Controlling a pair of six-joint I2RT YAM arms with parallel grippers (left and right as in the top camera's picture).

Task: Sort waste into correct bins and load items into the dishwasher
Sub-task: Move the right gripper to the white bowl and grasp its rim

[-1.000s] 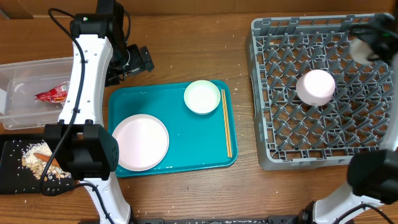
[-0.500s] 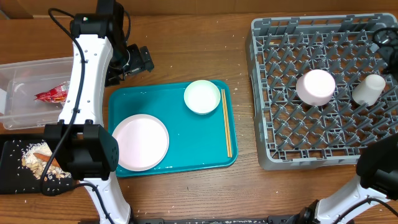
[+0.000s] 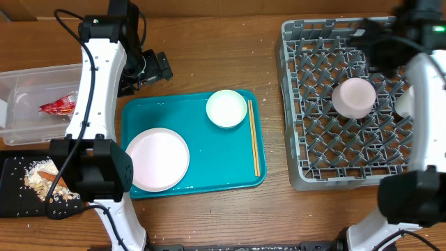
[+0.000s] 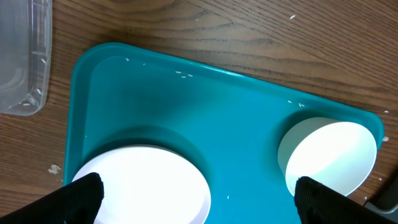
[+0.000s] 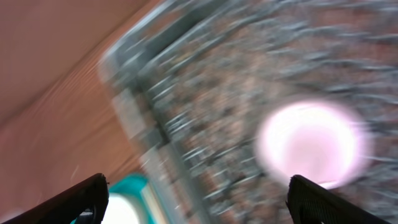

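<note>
Right hand [image 5: 205,199] was open, empty, above dishwasher [image 3: 289,104]; left hand [image 4: 202,199] open too; bowl [image 3: 226,108] looked next, best pinched by rim, clear of chopsticks [image 3: 254,137].

A robot lab's mock kitchen: white-and-black robot arms [image 3: 97,77] flank a teal plastic tray [image 3: 216,153] on a wooden table [image 3: 209,63], grey plastic dish rack [image 3: 334,178] beside it.

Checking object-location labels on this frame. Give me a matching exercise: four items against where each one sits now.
Items:
1. red snack wrapper
2. wooden chopsticks
3. inverted pink bowl
4. food scraps

Places:
A. grey dish rack
B. black tray
C. clear tub
D. teal tray

Pairs: 1-C, 2-D, 3-A, 4-B
</note>
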